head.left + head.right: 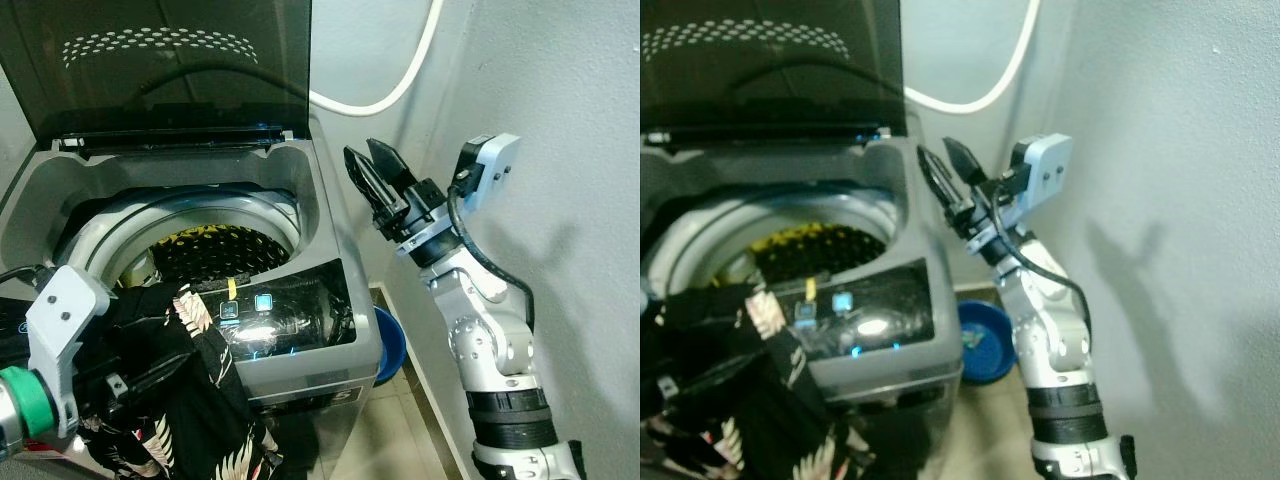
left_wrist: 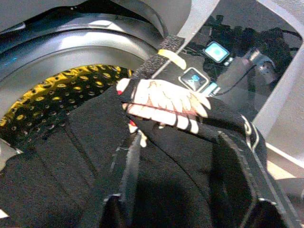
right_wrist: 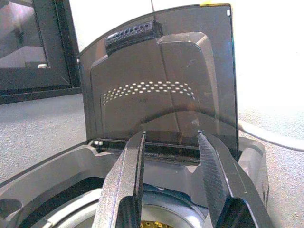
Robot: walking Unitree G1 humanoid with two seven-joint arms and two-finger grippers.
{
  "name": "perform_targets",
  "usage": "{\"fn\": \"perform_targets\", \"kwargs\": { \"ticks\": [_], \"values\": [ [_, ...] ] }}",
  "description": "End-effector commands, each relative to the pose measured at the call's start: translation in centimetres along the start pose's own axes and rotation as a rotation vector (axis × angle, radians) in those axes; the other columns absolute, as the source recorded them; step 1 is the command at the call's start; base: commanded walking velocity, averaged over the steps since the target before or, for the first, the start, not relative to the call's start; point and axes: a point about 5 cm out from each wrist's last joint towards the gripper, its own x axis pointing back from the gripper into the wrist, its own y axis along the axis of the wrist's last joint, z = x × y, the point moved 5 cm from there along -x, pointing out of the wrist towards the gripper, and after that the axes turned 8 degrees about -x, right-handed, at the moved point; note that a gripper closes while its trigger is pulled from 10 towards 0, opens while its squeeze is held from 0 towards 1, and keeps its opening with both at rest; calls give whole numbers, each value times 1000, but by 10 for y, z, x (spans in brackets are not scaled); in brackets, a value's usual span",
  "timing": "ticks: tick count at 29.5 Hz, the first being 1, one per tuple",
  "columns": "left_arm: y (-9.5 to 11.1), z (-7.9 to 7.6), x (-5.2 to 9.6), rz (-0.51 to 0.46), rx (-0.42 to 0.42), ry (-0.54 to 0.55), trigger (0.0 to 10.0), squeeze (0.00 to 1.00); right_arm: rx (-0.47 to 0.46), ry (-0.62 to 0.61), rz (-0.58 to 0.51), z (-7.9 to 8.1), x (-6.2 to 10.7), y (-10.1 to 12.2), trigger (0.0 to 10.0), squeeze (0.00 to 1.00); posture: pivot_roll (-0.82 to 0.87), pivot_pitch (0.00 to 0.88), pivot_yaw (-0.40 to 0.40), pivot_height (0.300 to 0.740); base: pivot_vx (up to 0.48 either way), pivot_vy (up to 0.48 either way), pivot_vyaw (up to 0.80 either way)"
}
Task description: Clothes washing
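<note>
A top-loading washing machine stands with its dark tinted lid raised upright at the far side. Inside, the perforated drum looks yellow-lit, and no laundry can be seen in the part that shows. At the near left, the left claw is at a black floral-print garment, its two fingers open and not gripping the cloth. The garment is draped over the machine's near left rim, hanging down the front rather than inside the drum. The right claw hovers empty to the right of the machine, fingers moderately apart, pointing toward the lid. A blue basin sits on the floor by the wall. Loading seems underway: the garment must yet go into the drum, and the lid remains to be closed.
</note>
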Motion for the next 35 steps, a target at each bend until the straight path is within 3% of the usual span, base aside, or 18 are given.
{"fn": "perform_targets", "kwargs": {
  "ticks": [1, 12, 16, 17, 18, 19, 23, 25, 26, 28, 31, 32, 35],
  "values": [
    [-22, -3, -4, 79, 40, 2, 0, 0, 5, -4, -1, -1, 2, 0, 10000, 0, 126, 94, 11, 740, 0, 0, 0],
    [-20, 9, -10, 58, -14, 58, 0, 0, 12, -17, -6, -3, 3, 2, 10000, 0, 109, 94, 19, 740, 0, 0, 0],
    [-6, 36, -22, -15, -104, 232, 0, 0, 13, -18, -7, -4, 3, 2, 10000, 0, 109, 94, 18, 740, 0, 0, 0],
    [-6, 36, -22, -15, -104, 232, 0, 0, 13, -18, -7, -4, 3, 2, 10000, 0, 109, 94, 18, 740, 0, 0, 0],
    [3, 49, -31, -60, -139, 316, 3137, 0, 13, -18, -8, -4, 3, 2, 10000, 0, 110, 91, 17, 740, 0, 0, 0],
    [11, 57, -37, -96, -161, 373, 10000, 0, 13, -19, -9, -4, 2, 2, 10000, 0, 107, 90, 17, 740, 0, 0, 0],
    [22, 64, -46, -142, -183, 416, 10000, 0, 13, -19, -10, -4, 2, 2, 10000, 0, 107, 90, 17, 740, 0, 0, 0],
    [55, 83, -70, -262, -222, 506, 10000, 0, 22, -24, -17, -4, 1, 5, 10000, 0, 86, 85, 17, 740, 0, 0, 0],
    [55, 83, -70, -262, -222, 506, 10000, 0, 22, -24, -17, -4, 1, 5, 10000, 0, 86, 85, 17, 740, 0, 0, 0],
    [84, 98, -83, -346, -239, 562, 10000, 0, 30, -29, -19, -5, 2, 6, 10000, 0, 73, 83, 21, 740, 0, 0, 0],
    [97, 103, -87, -378, -245, 571, 10000, 0, 32, -31, -19, -5, 2, 6, 10000, 0, 73, 83, 21, 740, 0, 0, 0],
    [111, 105, -92, -403, -259, 562, 10000, 0, 35, -34, -20, -5, 3, 7, 10000, 0, 67, 82, 27, 740, 0, 0, 0],
    [123, 99, -96, -421, -294, 509, 10000, 0, 40, -38, -22, -6, 4, 7, 10000, 0, 55, 81, 38, 740, 0, 0, 0]
  ]
}}
